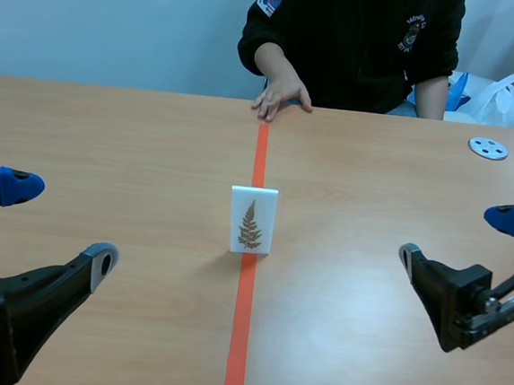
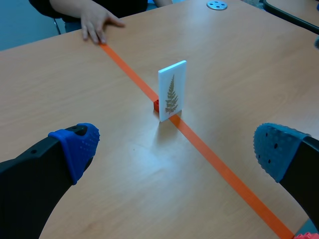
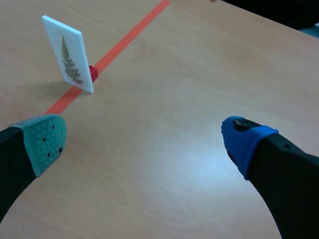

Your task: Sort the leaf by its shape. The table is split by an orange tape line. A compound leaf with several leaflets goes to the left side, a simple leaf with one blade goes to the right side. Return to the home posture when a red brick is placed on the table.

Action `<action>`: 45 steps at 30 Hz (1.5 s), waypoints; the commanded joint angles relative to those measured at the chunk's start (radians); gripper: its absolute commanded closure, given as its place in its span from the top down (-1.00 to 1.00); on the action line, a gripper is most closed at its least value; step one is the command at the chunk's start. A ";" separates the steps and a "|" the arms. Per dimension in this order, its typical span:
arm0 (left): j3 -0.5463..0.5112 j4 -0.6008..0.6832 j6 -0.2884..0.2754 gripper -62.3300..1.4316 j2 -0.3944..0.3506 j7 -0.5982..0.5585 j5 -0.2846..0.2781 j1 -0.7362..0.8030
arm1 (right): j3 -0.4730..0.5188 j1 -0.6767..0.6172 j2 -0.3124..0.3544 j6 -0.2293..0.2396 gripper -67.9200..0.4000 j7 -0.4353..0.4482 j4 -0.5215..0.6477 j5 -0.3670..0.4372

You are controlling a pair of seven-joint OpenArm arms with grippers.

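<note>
A white card (image 1: 252, 219) printed with a fern-like leaf of several leaflets stands upright on the orange tape line (image 1: 241, 335) at mid-table. A small red block (image 2: 156, 105) sits right behind the card's foot, also seen in the right wrist view (image 3: 93, 72). My left gripper (image 1: 61, 223) hovers open at the near left, well short of the card (image 2: 172, 90). At the near right my right gripper (image 1: 458, 237) is open too, with the card (image 3: 67, 59) far ahead of its grey-green pad. Nothing lies between either pair of fingers.
A person sits across the table, one hand (image 1: 279, 95) resting flat at the tape's far end. A grey disc with holes (image 1: 488, 148) lies at the far right. A white plastic bag (image 1: 504, 97) shows beyond the table's right corner.
</note>
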 commanded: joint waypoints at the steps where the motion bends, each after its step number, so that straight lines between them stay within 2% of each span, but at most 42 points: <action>1: 0.001 0.025 0.002 1.00 0.005 -0.010 -0.006 0.000 | -0.034 0.048 0.008 -0.003 0.90 0.008 -0.025 0.004; 8: 0.001 0.025 0.002 1.00 0.005 -0.010 -0.006 0.000 | -0.204 0.245 -0.001 -0.004 0.90 0.040 -0.204 -0.002; 18: 0.001 0.025 0.002 1.00 0.005 -0.010 -0.006 0.000 | -0.398 0.524 -0.137 -0.004 0.90 0.121 -0.520 -0.121; 24: 0.001 0.025 0.002 1.00 0.005 -0.010 -0.006 0.000 | -0.494 0.645 -0.205 -0.009 0.90 0.182 -0.658 -0.200; 29: 0.001 0.025 0.002 1.00 0.005 -0.010 -0.006 0.000 | -0.531 0.728 -0.264 -0.017 0.88 0.192 -0.760 -0.226; 32: 0.001 0.025 0.002 1.00 0.005 -0.010 -0.006 0.000 | -0.544 0.770 -0.301 -0.043 0.86 0.214 -0.811 -0.260; 37: 0.001 0.025 0.002 1.00 0.005 -0.010 -0.006 0.000 | -0.579 0.833 -0.352 -0.056 0.85 0.225 -0.895 -0.283; 45: 0.001 0.025 0.002 1.00 0.005 -0.010 -0.006 0.000 | -0.617 0.857 -0.385 -0.076 0.58 0.249 -0.945 -0.320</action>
